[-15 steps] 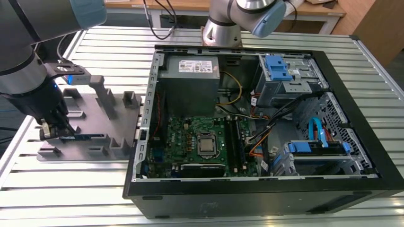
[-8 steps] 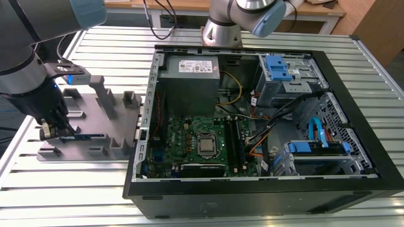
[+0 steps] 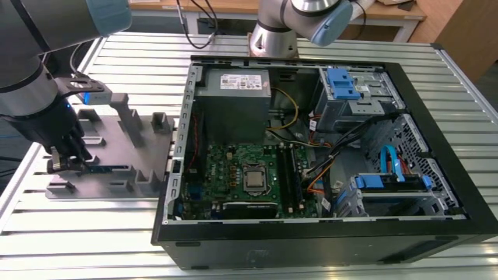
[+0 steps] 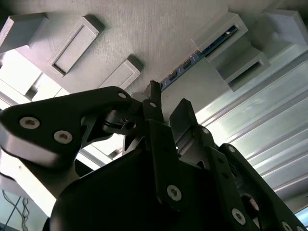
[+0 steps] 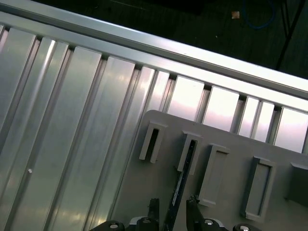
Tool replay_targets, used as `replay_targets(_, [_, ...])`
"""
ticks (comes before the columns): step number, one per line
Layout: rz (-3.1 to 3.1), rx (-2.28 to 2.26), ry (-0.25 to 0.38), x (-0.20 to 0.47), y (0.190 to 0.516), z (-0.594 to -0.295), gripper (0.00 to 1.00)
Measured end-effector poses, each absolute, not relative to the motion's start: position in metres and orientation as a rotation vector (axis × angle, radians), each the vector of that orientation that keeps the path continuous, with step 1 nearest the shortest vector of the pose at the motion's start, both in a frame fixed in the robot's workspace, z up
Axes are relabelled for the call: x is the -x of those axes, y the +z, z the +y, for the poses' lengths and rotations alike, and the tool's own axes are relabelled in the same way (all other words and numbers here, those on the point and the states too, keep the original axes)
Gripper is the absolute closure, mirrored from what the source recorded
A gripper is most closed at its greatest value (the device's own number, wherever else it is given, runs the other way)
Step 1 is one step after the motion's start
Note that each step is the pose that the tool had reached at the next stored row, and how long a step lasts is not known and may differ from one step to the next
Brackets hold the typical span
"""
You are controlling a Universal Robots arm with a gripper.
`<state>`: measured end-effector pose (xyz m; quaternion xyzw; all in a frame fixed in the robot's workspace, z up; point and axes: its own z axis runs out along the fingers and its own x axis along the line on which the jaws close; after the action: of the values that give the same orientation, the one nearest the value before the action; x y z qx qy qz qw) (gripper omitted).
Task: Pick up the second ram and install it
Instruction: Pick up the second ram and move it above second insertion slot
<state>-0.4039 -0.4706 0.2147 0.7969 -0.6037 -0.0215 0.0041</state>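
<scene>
Alignment is the thing here: black two-finger gripper (image 5: 172, 211) straddles the long, flat, dark green-black second ram (image 5: 180, 185) seated on edge in the grey plastic fixture (image 5: 139, 192), jaws apart and gripping nothing, so I'd centre the grip on its faces and pull straight up.

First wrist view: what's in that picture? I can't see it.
A thin dark memory stick stands in a slot of a grey plastic holder, between the fingers of the open gripper. The holder lies on a ribbed metal table.
</scene>
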Motion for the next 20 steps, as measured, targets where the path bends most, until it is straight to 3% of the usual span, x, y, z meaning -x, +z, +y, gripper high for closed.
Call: replay_targets(20, [-2.032,-2.387,-0.067,0.4036,0.2135,-0.4705,0.64])
